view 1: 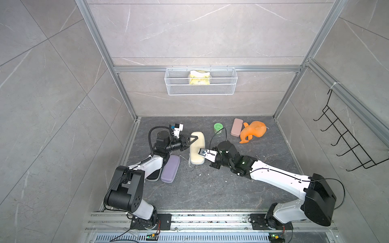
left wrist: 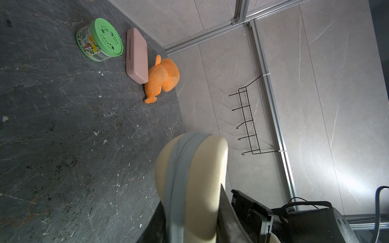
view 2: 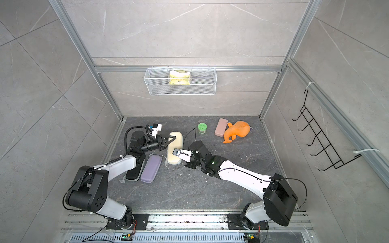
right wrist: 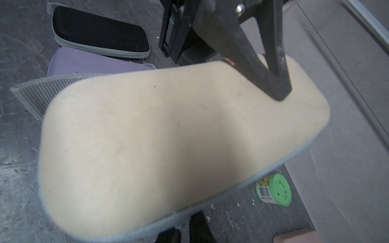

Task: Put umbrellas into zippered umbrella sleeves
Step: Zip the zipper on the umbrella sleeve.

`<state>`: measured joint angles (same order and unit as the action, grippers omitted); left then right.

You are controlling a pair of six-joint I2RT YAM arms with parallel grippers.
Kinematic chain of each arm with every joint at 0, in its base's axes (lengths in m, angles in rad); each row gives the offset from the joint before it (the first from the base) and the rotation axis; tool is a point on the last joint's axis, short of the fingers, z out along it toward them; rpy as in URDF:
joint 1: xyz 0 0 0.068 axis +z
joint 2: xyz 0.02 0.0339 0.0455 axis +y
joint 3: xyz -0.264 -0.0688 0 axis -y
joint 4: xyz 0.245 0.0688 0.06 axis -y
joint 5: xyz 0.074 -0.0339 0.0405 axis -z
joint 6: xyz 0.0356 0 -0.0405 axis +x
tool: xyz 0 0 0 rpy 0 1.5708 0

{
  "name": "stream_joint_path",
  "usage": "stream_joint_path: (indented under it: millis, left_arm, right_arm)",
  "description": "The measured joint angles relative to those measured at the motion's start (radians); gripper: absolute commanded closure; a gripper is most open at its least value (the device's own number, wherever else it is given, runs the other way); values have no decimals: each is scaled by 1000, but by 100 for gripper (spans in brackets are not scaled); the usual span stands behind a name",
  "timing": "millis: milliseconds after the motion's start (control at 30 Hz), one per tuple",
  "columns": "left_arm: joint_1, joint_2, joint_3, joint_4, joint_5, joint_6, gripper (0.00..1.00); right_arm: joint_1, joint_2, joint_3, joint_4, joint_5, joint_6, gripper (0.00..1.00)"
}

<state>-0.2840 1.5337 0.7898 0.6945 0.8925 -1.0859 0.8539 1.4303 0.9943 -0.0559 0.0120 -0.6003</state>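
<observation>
Held up well above mid-bench, lengthwise away from the arm bases: cream sleeve, same in both top views. Clamped on its far end: left tool, narrow, holding the sleeve. One black triangular finger across the top face in right wrist view, the other at the lower side in left wrist view. Grey zip band round that far end, closed there as far as visible. The far end is well off the bench.

At the sleeve's side edge, nearer the bases: right tool, fingers close together against the grey rim, tips hidden by the sleeve. Cannot tell whether pinching anything or merely narrow. Mostly covered by its wrist camera in both top views. Ribbed grey strap sticking out at the sleeve's near end.

Left of the cream sleeve, near but apart: lilac sleeve, closed, flat on bench. Just beside that: black sleeve, closed, partly under the left arm.

Far right part of bench, well apart from the sleeves: green tin, pink case, orange plush touching the pink case.

On back wall: wire basket with yellow packet inside. On right wall: black hook rack.
</observation>
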Motion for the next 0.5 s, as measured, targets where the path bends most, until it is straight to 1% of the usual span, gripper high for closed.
stream_joint_path:
  millis: [100, 167, 367, 500]
  left_arm:
    - [-2, 0, 0, -8, 0, 6, 93]
    - [-2, 0, 0, -18, -2, 9, 94]
    - [-2, -9, -6, -28, -4, 19, 99]
    - [-1, -20, -19, -37, -29, 22, 100]
  right_arm:
    - [7, -11, -10, -1, 3, -17, 98]
    - [16, -22, -18, -1, 14, -32, 100]
    - [50, -52, -36, -26, 61, -63, 100]
    - [72, -63, -43, -60, 72, -63, 100]
